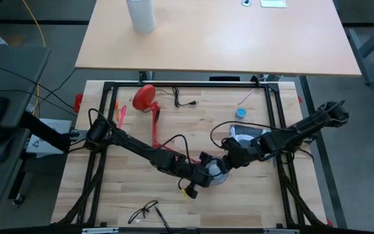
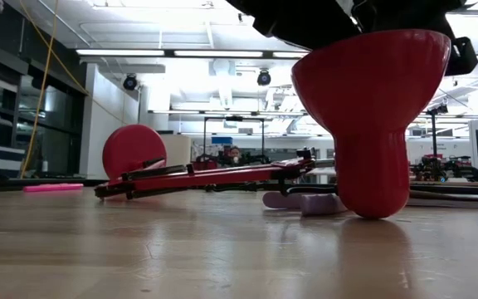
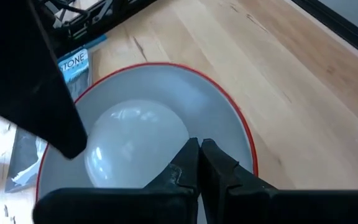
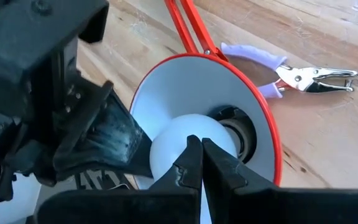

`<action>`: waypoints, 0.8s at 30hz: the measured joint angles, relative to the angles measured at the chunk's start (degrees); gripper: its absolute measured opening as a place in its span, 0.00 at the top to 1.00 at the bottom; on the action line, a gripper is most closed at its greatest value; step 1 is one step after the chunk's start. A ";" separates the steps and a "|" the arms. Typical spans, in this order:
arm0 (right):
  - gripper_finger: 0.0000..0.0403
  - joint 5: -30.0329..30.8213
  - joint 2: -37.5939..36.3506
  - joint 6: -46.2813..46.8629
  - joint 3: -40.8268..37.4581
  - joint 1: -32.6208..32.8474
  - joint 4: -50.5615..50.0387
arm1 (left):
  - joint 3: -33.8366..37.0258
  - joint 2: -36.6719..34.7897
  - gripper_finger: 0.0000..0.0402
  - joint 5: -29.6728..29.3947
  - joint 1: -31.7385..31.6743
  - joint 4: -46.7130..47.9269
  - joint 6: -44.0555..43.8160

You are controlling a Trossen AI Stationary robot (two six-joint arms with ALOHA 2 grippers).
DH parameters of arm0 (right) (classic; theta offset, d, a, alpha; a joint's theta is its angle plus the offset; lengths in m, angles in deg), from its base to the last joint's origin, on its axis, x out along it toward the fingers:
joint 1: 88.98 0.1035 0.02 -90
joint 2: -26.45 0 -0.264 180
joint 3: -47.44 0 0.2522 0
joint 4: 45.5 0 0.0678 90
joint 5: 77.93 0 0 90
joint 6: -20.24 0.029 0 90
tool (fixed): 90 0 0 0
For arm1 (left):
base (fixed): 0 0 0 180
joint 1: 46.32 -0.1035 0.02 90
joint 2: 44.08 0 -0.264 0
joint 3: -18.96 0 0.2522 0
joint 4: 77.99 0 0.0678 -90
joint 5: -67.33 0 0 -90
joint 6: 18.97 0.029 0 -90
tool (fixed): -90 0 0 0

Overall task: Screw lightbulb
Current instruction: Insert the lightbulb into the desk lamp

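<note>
The red lamp lies on the table with its round base (image 1: 145,96) at the far left. Its cone shade (image 2: 372,108) stands on its narrow end, opening upward. The white frosted lightbulb (image 4: 173,146) sits in the socket inside the shade (image 3: 229,106). My left gripper (image 3: 199,150) is shut, its tips inside the shade's opening beside the bulb (image 3: 135,143). My right gripper (image 4: 197,146) is shut, coming from the opposite side with its tips at the bulb's globe. It also shows in the left wrist view (image 3: 73,146). My left gripper reaches slanting down from the table's left over the shade's rim (image 4: 133,124), its shut fingertips (image 4: 143,148) at the side of the bulb's globe; I cannot tell whether they touch it. My right gripper reaches slanting down from the table's right, its shut fingertips (image 3: 76,149) at the other side of the globe; I cannot tell whether they touch it.
Purple-handled pliers (image 4: 291,74) lie just beyond the shade. The lamp's red arm (image 1: 156,127) runs from the base toward the shade. A package (image 1: 245,135) and a blue roll (image 1: 240,112) lie at the far right, and glasses (image 1: 145,211) lie near the front edge. A tall white cylinder (image 1: 140,14) stands on the far table.
</note>
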 joint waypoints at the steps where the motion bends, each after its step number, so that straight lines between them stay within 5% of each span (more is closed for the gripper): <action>1: 1.00 0.21 0.00 0.01 0.00 0.24 -0.06 | 0.02 -0.08 1.00 0.00 -0.11 0.30 0.05; 11: 1.00 -0.92 -0.50 0.57 0.00 0.81 -0.08 | 0.08 -0.89 1.00 -0.48 -0.32 3.16 3.06; 18: 1.00 -2.13 -1.95 1.47 -0.02 1.87 0.10 | 0.06 -0.76 1.00 -8.00 -1.68 3.27 3.04; 24: 1.00 0.28 -2.29 3.18 -0.02 4.12 -0.12 | 0.08 -1.24 1.00 -8.13 -4.09 4.07 3.08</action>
